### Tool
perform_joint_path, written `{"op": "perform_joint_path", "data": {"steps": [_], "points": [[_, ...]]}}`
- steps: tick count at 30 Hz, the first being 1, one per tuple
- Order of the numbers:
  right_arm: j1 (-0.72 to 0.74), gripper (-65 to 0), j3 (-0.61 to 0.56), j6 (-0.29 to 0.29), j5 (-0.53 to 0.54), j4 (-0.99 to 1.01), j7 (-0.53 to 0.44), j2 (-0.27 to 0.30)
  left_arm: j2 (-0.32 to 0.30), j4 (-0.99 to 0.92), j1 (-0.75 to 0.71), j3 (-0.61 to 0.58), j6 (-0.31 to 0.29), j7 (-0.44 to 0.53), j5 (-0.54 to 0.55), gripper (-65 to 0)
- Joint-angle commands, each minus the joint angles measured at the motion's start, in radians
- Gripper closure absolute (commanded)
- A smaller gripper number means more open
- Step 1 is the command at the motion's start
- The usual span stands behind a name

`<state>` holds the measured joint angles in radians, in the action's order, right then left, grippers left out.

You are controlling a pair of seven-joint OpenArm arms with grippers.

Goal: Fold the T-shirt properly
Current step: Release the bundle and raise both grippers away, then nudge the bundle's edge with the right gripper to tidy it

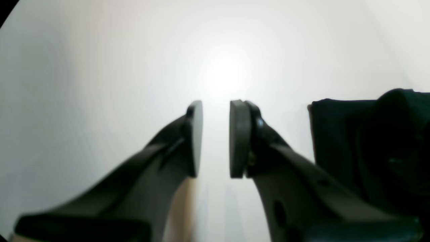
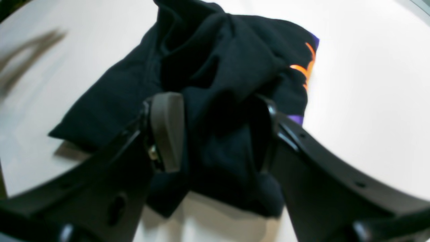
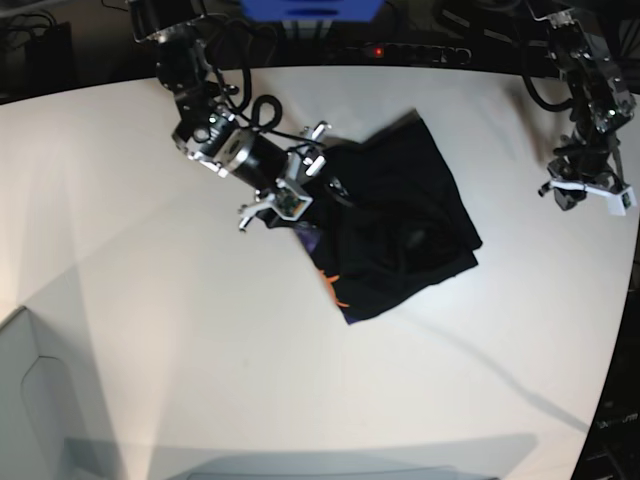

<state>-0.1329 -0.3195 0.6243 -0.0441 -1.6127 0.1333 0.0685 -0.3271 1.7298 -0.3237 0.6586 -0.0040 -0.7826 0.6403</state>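
Between the right gripper pads, not yet clamped: a thick bunch of the T-shirt, lying mid-table. Far right, left gripper slightly apart, empty. Best lifted slowly, laid flat, edges aligned.

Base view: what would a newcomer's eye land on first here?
The black T-shirt bunched at the middle of the white table, orange and purple showing at its near edge. The right gripper is part open over a fold of it; the left gripper hangs empty, jaws slightly apart, off to the side.
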Motion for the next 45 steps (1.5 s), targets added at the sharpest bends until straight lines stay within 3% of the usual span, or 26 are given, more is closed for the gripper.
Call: {"op": "perform_joint_path", "data": {"steps": [1,7,13,16,23,30,33,45], "points": [[0.023,-31.9,-0.011,0.010,0.019,-0.001,-0.028,-0.003,-0.013,0.017,0.004,0.008,-0.003,0.016,0.006,-13.9],[0.057,-30.2,-0.092,0.010,0.019,0.048,-0.028,-0.005,-0.013,0.017,-0.027,0.008,-0.003,0.025,0.006,-13.9],[0.054,-6.9,-0.203,0.009,0.017,0.051,-0.030,-0.005,-0.013,0.017,-0.028,0.022,-0.003,0.024,0.006,-13.9],[0.052,-2.0,-0.249,0.007,0.017,0.053,-0.030,0.000,-0.013,0.017,-0.028,0.053,-0.003,0.018,0.006,-13.9],[0.042,-5.6,-0.281,0.006,0.016,0.018,-0.028,0.049,-0.014,0.019,-0.030,0.080,-0.003,0.016,0.006,-13.9],[-0.049,-24.8,-0.169,0.006,0.016,-0.027,-0.028,0.078,0.021,0.028,-0.048,0.079,-0.003,0.018,0.008,-13.9],[-0.081,-29.7,-0.126,0.006,0.016,-0.025,-0.028,0.080,0.030,0.026,-0.047,0.074,-0.003,0.018,0.008,-13.9],[-0.149,-31.0,-0.036,0.006,0.016,-0.016,-0.028,0.080,0.049,0.028,-0.045,0.074,-0.003,0.018,0.008,-13.9]]}}
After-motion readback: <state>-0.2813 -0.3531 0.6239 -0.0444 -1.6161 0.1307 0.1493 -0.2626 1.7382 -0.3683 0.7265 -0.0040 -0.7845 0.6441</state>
